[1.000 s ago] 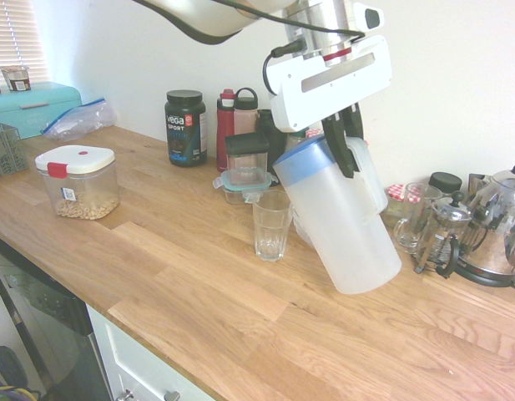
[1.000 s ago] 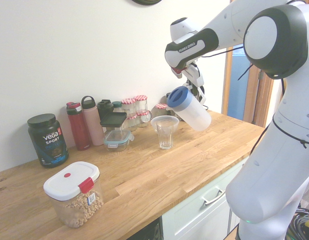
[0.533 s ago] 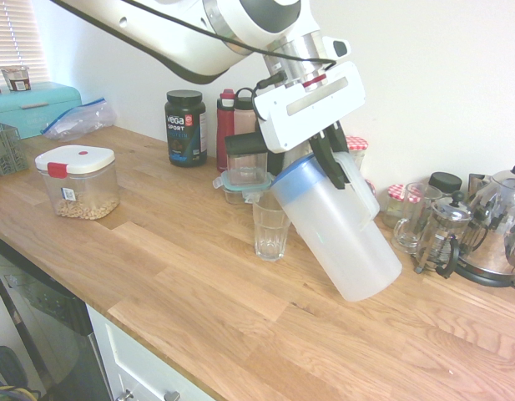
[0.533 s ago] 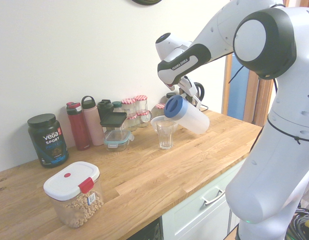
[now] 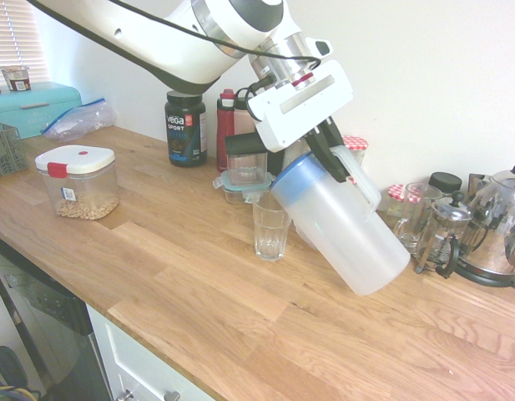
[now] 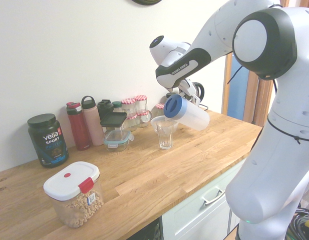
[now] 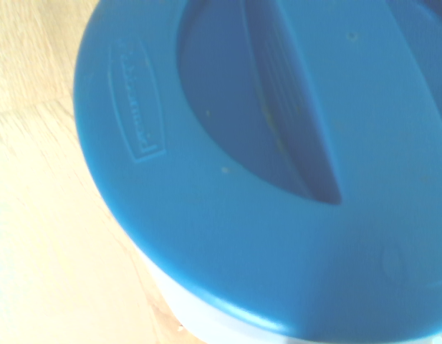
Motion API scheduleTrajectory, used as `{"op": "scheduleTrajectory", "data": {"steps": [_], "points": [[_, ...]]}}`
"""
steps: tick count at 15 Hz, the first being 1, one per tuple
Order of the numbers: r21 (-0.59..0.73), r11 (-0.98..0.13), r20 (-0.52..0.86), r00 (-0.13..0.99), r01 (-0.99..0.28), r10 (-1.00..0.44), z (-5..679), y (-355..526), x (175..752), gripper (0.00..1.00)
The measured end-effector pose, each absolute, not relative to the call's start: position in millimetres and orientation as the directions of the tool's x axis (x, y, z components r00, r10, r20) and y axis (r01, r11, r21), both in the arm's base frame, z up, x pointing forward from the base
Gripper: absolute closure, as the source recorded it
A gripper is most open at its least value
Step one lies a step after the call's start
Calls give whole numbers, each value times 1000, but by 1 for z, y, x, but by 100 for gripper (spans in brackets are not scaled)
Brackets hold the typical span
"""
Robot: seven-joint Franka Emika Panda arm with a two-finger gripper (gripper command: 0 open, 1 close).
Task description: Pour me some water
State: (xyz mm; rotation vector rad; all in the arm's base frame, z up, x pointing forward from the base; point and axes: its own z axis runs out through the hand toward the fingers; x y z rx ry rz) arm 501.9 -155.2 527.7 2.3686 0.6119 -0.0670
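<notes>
Tilted: frosted plastic pitcher (image 5: 345, 230); lid (image 7: 228, 236) round, blue; glass (image 5: 271, 230) ribbed, clear

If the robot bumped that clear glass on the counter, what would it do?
The glass would probably tip rather than slide far, since it is tall and narrower at its base. It looks stiff and see-through like real glass, so it could well crack if it fell. Its ridged sides might help fingers grip it, though smooth glass can be slippery.
</notes>
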Motion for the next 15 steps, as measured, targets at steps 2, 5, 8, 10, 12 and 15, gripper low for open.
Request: {"op": "scheduleTrajectory", "data": {"steps": [2, 5, 8, 10, 12, 15], "points": [[623, -635, -225, 882, 458, 415, 521, -147, 505, 100], [633, -621, -237, 879, 462, 413, 512, -142, 509, 100], [638, -616, -240, 879, 463, 413, 511, -143, 510, 100], [641, -612, -241, 879, 463, 412, 512, -144, 510, 100], [653, -601, -241, 879, 461, 412, 517, -145, 511, 100], [668, -602, -211, 888, 436, 408, 534, -148, 513, 100]]}}
